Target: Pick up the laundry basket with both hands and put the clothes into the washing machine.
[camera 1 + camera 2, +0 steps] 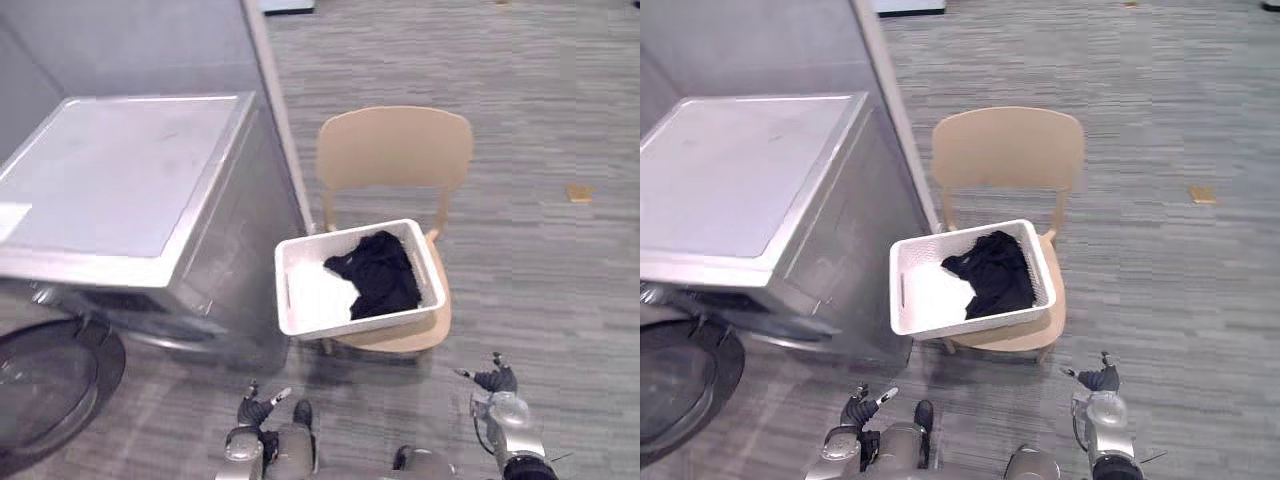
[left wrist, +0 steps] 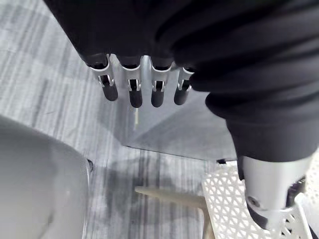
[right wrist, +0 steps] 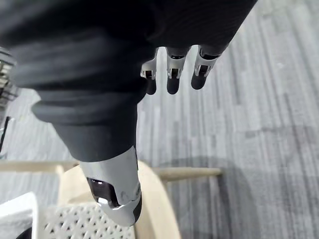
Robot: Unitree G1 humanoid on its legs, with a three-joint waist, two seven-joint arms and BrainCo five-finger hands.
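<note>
Silver-grey washing machine (image 1: 120, 180) stands beside a tan wooden chair (image 1: 395, 148), whose seat carries the white laundry basket (image 1: 360, 323) with black clothes (image 1: 382, 275) inside. Near the basket but apart from it, the left hand (image 1: 255, 408) and right hand (image 1: 497, 381) hang loosely spread, holding nothing.

Head stereo pair: mounted high, looking steeply down on the washing machine (image 1: 130, 180), chair (image 1: 395, 150) and laundry basket (image 1: 360, 322). Both eyes share this scene, offset slightly sideways.

Left wrist camera: very close along the left hand (image 2: 135, 94), facing the machine's side.

Right wrist camera: equally close along the right hand (image 3: 172, 79), facing the floor (image 3: 259, 99).

Both wrist views catch part of the chair and a basket corner.
</note>
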